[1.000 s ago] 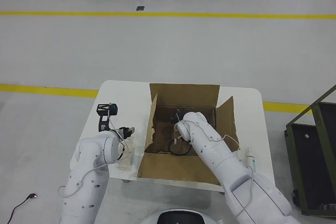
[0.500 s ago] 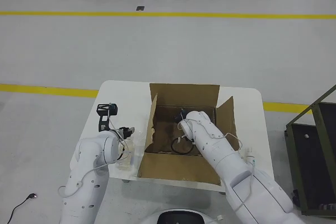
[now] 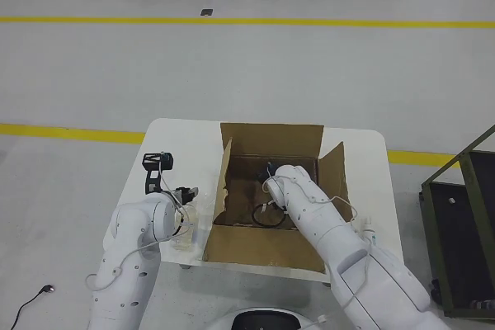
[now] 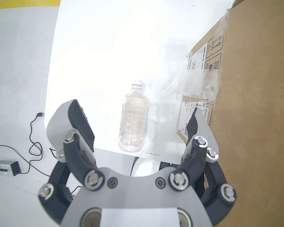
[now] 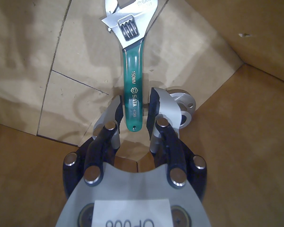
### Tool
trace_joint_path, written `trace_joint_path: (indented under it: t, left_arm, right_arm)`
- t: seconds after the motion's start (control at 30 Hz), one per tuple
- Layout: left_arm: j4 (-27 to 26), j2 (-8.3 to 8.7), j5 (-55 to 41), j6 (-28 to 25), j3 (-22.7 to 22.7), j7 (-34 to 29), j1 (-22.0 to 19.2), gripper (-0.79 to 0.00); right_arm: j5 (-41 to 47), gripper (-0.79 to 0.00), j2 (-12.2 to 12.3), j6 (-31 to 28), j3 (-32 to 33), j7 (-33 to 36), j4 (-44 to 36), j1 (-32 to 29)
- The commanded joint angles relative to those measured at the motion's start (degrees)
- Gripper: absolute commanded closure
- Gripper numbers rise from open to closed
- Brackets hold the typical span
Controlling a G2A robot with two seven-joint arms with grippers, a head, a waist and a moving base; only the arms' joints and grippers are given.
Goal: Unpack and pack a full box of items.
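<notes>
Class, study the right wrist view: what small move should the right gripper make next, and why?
Most likely close the jaws. The right gripper is down inside the cardboard box with its jaws either side of the green handle of the wrench, and a gap shows on one side, so the wrench is not yet clamped. Closing before lifting looks the safest order.

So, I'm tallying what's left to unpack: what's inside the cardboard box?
The open right gripper straddles a green-handled wrench, a round metal part beside it. The arm hides part of the box floor.
</notes>
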Motion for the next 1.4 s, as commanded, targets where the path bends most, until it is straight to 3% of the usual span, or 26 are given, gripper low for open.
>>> trace_joint_path:
  t: [0.0,0.17,0.27,0.33,0.97,1.33,1.37]
  left_arm:
    - [0.00,0.00,0.00,0.00,0.00,0.00,0.00,-0.785]
    - [0.00,0.00,0.00,0.00,0.00,0.00,0.00,-0.785]
    - [0.00,0.00,0.00,0.00,0.00,0.00,0.00,-0.785]
    - [0.00,0.00,0.00,0.00,0.00,0.00,0.00,-0.785]
    - [0.00,0.00,0.00,0.00,0.00,0.00,0.00,-0.785]
    - [0.00,0.00,0.00,0.00,0.00,0.00,0.00,-0.785]
    - [0.00,0.00,0.00,0.00,0.00,0.00,0.00,-0.785]
  right_arm:
    - [0.19,-0.286,-0.07,-0.14,-0.01,-0.10,0.30,0.12]
    - [0.46,-0.259,-0.23,-0.41,-0.12,-0.33,1.16,0.34]
    - [0.58,-0.175,-0.30,-0.58,-0.20,-0.35,1.54,0.47]
    - [0.74,-0.003,-0.33,-0.54,-0.20,-0.40,1.74,0.57]
    - [1.62,0.000,-1.43,-2.68,-1.31,-1.80,-1.98,-0.82]
    - [-0.62,0.000,-2.67,-3.39,-3.90,3.80,-4.07,-2.95]
    - [-0.68,-0.142,-2.69,-3.45,-3.95,4.04,-4.19,-2.96]
